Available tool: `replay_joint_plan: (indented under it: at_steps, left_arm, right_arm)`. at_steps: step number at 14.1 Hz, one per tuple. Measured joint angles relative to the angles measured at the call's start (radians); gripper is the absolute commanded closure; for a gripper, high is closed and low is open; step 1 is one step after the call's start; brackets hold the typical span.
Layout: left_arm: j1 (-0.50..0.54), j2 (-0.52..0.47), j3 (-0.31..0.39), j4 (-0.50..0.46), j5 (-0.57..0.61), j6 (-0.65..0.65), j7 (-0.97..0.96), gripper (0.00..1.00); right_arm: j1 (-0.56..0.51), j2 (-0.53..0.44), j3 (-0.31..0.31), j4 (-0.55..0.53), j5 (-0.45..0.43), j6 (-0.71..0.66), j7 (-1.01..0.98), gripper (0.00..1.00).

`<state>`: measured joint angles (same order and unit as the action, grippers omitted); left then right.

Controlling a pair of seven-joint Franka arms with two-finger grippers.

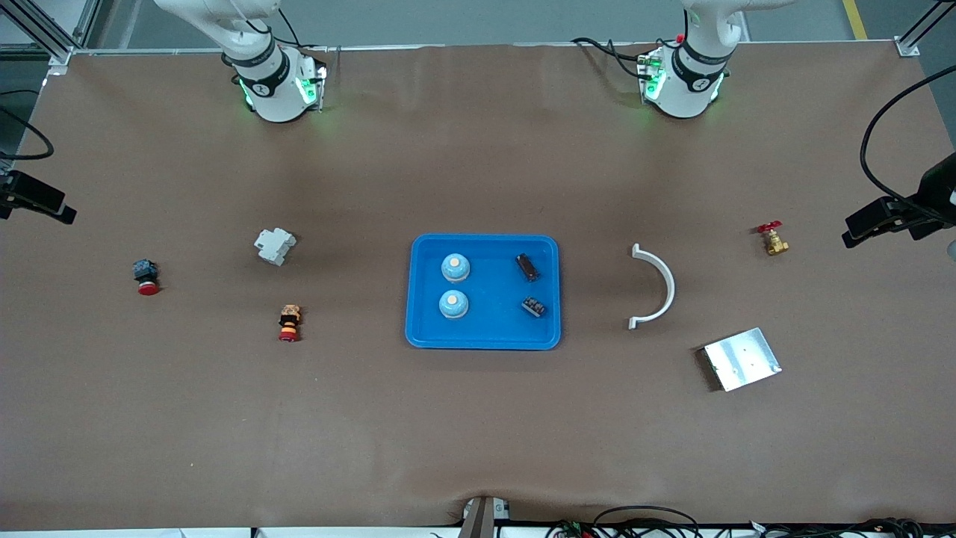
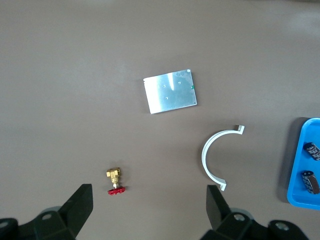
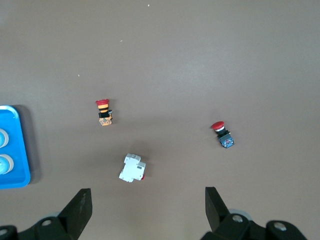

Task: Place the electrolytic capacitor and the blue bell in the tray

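The blue tray (image 1: 493,334) lies in the middle of the table. In it sit two blue bells (image 1: 455,267) (image 1: 452,304) toward the right arm's end, and two dark electrolytic capacitors (image 1: 528,267) (image 1: 533,306) toward the left arm's end. The left wrist view shows the tray's edge (image 2: 300,170) and both capacitors (image 2: 313,150) (image 2: 310,181). My left gripper (image 2: 150,202) hangs open and empty over bare table by a brass valve (image 2: 114,176). My right gripper (image 3: 147,202) hangs open and empty over bare table by a white breaker (image 3: 132,168). Both hands show in the front view.
Toward the left arm's end lie a white curved clamp (image 1: 657,288), a silver plate (image 1: 742,359) and the brass valve (image 1: 773,239). Toward the right arm's end lie the white breaker (image 1: 275,245), a red-capped button (image 1: 146,276) and an orange-and-red button (image 1: 289,323).
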<state>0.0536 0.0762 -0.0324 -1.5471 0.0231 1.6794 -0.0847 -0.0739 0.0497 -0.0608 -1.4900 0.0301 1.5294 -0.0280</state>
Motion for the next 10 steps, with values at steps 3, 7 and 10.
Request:
replay_joint_plan:
  at_steps: [3,7,10]
  left_arm:
    - [0.0,-0.002,0.0,0.0,0.0,-0.001,0.0,0.0]
    - [0.0,-0.002,0.0,0.0,0.0,-0.001,0.0,0.0]
    - [0.0,-0.002,0.0,0.0,0.0,-0.001,0.0,0.0]
  right_arm:
    - [0.0,-0.027,0.009,0.0,0.002,-0.024,0.0,0.0]
    - [0.0,-0.041,0.012,-0.001,0.007,-0.043,-0.001,0.0]
    - [0.001,-0.043,0.016,-0.001,0.009,-0.045,-0.002,0.0]
